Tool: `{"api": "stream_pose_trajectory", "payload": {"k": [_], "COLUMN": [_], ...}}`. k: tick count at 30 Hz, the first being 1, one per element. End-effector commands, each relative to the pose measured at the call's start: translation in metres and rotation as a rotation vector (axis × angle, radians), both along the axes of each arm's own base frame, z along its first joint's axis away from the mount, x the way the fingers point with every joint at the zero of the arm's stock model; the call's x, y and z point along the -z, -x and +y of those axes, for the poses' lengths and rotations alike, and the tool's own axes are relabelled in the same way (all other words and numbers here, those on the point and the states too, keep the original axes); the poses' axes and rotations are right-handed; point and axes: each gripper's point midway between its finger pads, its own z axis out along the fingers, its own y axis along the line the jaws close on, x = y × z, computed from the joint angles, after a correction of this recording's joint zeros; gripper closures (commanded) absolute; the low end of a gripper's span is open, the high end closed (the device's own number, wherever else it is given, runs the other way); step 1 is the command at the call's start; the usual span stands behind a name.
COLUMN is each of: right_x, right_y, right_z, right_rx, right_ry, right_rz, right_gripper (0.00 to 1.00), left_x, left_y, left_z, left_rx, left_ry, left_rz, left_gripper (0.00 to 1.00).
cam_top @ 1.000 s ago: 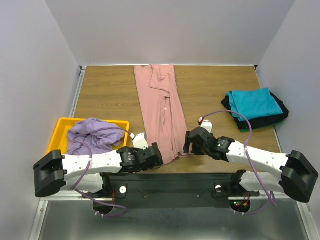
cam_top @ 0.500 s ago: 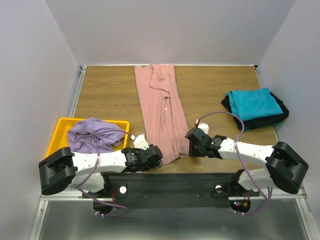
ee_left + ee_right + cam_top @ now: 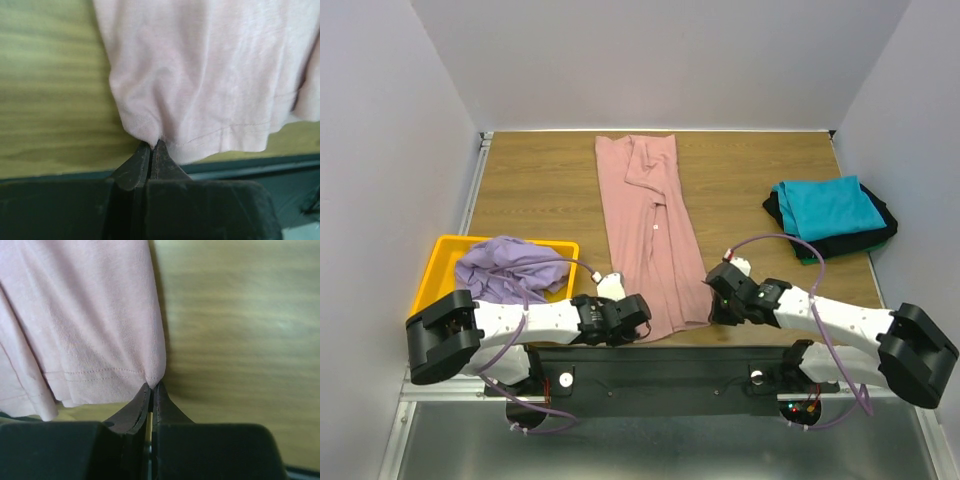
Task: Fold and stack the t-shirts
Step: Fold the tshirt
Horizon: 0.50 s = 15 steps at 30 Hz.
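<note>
The dusty pink t-shirt lies on the worktop as a long narrow strip, with the collar end far and the hem at the near edge. The left gripper is pinched tight on the hem's left corner. The right gripper is pinched the same way on the right corner. Holding both corners keeps the hem level, probably so it can be carried toward the collar. The teal t-shirt lies folded on the black t-shirt at right. The lavender t-shirt waits in the yellow bin.
</note>
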Motion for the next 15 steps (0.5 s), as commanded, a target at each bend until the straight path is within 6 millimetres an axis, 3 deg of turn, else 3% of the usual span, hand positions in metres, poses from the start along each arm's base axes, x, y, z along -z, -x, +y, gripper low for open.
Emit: {"api": "stream_pose_trajectory", "payload": {"k": [1, 4, 8, 15], "right_x": [0.001, -0.003, -0.018, -0.054], "right_y": [0.024, 0.025, 0.006, -0.035], "right_z": [-0.025, -0.024, -0.013, 0.002], "right_rx": [0.024, -0.01, -0.007, 0.046], "right_ry": [0.071, 0.059, 0.033, 0.014], "right_rz": [0.081, 0.072, -0.004, -0.167], "right_gripper": [1.0, 1.0, 1.0, 0.99], "left_x": [0.0, -0.005, -0.011, -0.042], "left_y": [0.031, 0.033, 0.028, -0.006], "left_z": [0.012, 0.004, -0.007, -0.02], "left_rx": [0.131, 0.17, 0.178, 0.135], "left_ry": [-0.064, -0.046, -0.009, 0.092], "left_rz": [0.069, 0.062, 0.034, -0.101], "left_gripper": [1.0, 1.0, 1.0, 1.0]}}
